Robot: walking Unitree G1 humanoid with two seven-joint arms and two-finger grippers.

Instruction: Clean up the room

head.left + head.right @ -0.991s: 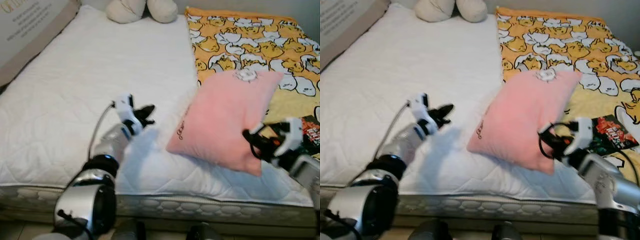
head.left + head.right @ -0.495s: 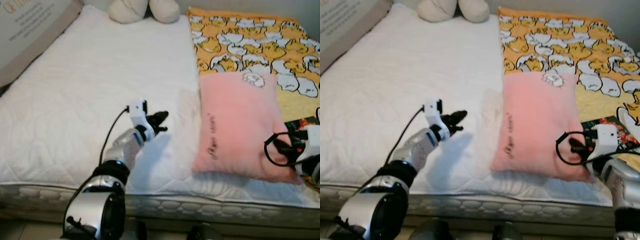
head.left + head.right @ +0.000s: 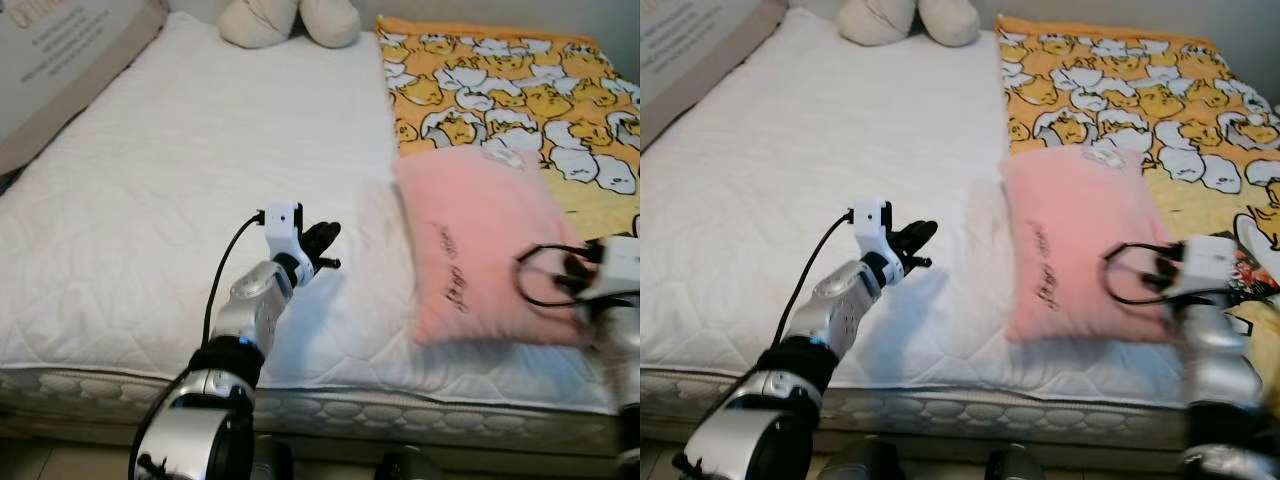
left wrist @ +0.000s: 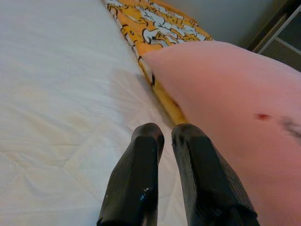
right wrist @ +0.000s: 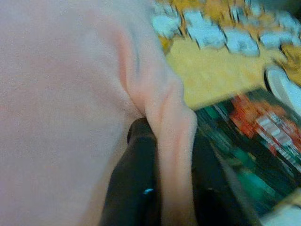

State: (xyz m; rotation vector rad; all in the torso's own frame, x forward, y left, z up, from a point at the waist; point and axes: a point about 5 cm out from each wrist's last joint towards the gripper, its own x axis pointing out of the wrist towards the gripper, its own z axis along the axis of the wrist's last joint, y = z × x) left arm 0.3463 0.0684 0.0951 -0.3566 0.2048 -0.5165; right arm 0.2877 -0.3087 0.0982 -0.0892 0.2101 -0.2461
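While the robot stood at the foot of the bed, the soft pink rectangular pillow lay on the white quilted mattress, its far end overlapping the orange blanket printed with white and yellow cartoon figures that covered the bed's right half. The right tool was at the pillow's near right edge, and in the right wrist view a fold of the pink fabric ran between its two black fingers, so it was pinching the pillow's edge; that picture was blurred, so how deep the fold sat could not be told for sure. Just beside the pillow on the right, a dark printed packet with red and green markings lay on the blanket. The left tool hovered over the bare mattress a little to the left of the pillow, apart from it, with its black fingers pressed nearly together and holding nothing. At the head of the bed, two rounded cream plush shapes rested against the wall, and a tan cardboard box with printed lettering ran along the bed's left side.
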